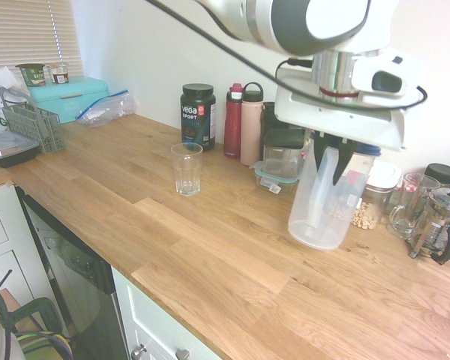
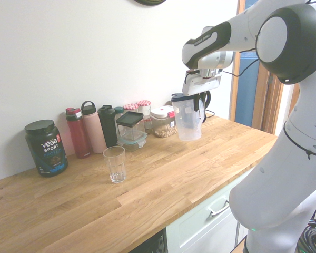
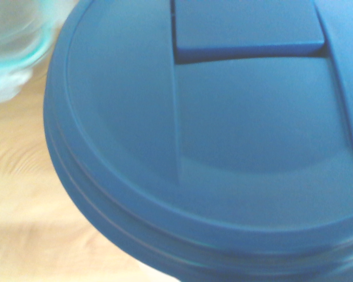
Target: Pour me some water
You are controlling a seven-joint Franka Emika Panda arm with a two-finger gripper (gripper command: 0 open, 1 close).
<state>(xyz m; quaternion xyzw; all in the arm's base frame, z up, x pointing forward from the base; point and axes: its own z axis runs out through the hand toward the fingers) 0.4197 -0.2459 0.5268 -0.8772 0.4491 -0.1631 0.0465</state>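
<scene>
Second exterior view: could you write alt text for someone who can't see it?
A white robot arm's tool holds a clear water jug with a blue lid just above a wooden counter. An empty glass stands further along, in front of bottles and jars by the wall.

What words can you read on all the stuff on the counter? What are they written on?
"vega SPORT" stands on the black tub, readable in both exterior views.
Small print lower on that tub: too small to read.
Labels on the two small pots on the teal box: too blurred to read.
The water jug: no words I can see.
</scene>
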